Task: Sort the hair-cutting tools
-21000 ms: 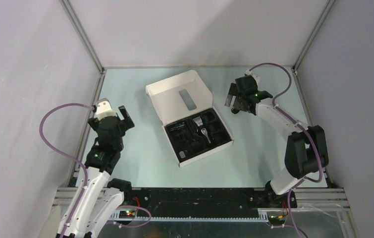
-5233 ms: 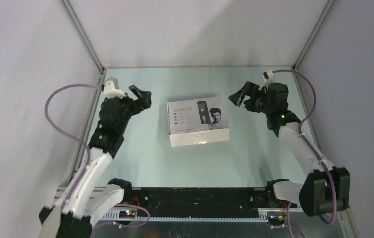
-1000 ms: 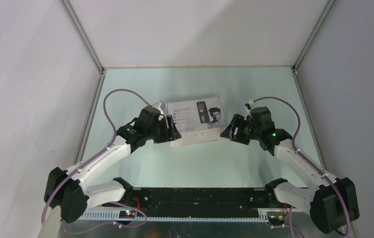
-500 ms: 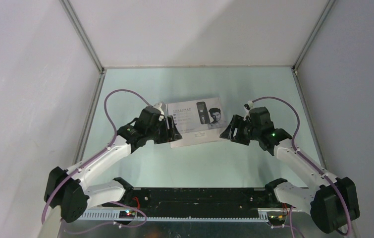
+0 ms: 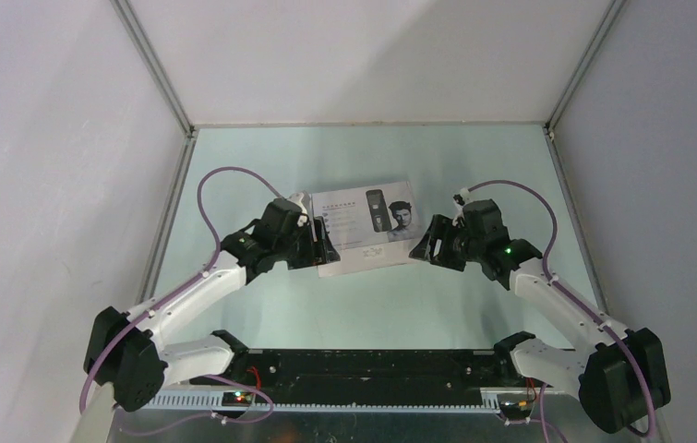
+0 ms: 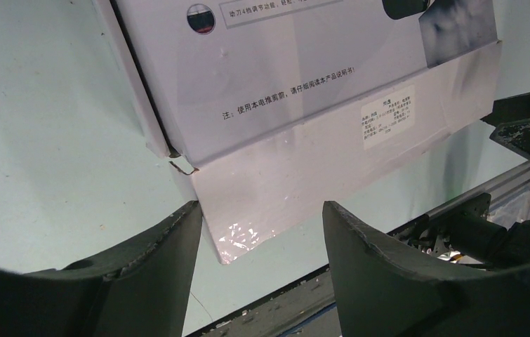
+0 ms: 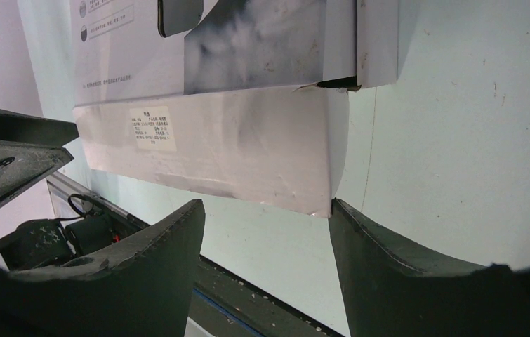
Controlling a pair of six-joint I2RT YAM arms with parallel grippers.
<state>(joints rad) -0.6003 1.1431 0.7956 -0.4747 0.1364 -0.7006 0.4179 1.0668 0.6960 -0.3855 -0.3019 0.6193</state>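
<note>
While the white box [image 5: 364, 226] lies shut in the middle of the pale green worktop [image 5: 261, 166], both arms reach to it from the lower corners of the top view. The left arm [image 5: 206, 281] has its jaws at the left end of the box, and the right arm [image 5: 557, 291] has its jaws at the right end. In the left wrist view the left jaws are spread, and the near corner of the box stands between them without clear contact. In the right wrist view the right jaws are spread too. The box corner is just beside one of them, and I cannot tell if it touches. A small printed label [image 6: 388, 116] sits on the near side wall of the box. The lid carries a printed face [image 5: 402, 210]. The hair-cutting tools themselves show in no view.
</note>
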